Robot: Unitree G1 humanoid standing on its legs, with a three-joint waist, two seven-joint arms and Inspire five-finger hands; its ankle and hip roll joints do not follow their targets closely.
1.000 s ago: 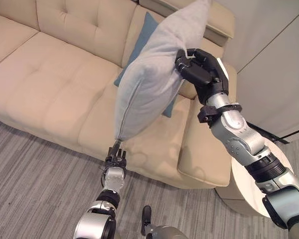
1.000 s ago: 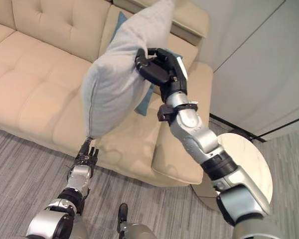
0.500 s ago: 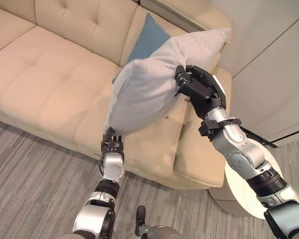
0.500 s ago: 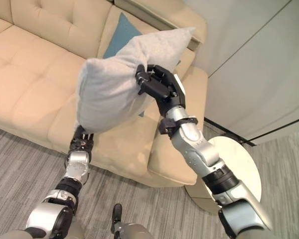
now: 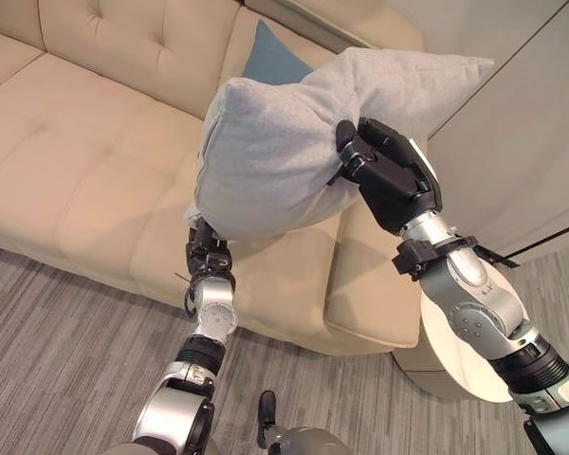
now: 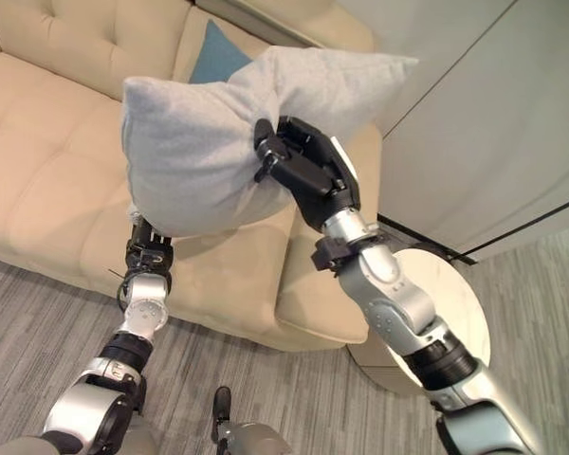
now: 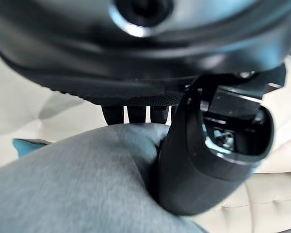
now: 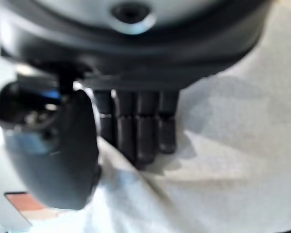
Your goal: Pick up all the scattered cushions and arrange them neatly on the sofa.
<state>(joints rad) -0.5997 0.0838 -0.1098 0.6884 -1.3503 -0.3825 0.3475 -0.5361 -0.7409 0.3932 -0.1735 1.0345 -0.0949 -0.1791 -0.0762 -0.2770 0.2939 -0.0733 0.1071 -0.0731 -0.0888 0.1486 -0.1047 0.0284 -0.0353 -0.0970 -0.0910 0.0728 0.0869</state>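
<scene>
A cream tufted sofa (image 5: 85, 161) fills the background as we raise one grey cushion (image 5: 284, 152) above its seat, near the armrest end. The cushion lies tilted in the air — its long axis runs from a lower corner on our left up to a pointed corner on our right, which aims toward the pale wall panels (image 5: 541, 123). A seam shows along its left edge.

We count two cushions: the grey one we carry, and one teal cushion (image 5: 270, 62) propped upright against the sofa back, mostly hidden behind the grey one, with just its top corner peeking out.

Our right robot hand (image 5: 384, 171) clutches the grey cushion's right side, fingers and thumb curled into the fabric, which bunches at the grip; its wrist view shows the same pinch, fingers (image 8: 136, 131) pressed onto the cloth opposite the thumb. Our left robot hand (image 5: 207, 254) sits under the cushion's lower left corner — its wrist view shows the thumb (image 7: 203, 160) and fingers closing on the grey fabric.

One round white table (image 5: 474, 351) stands on the grey wood-grain floor (image 5: 57, 360) beside the armrest.
</scene>
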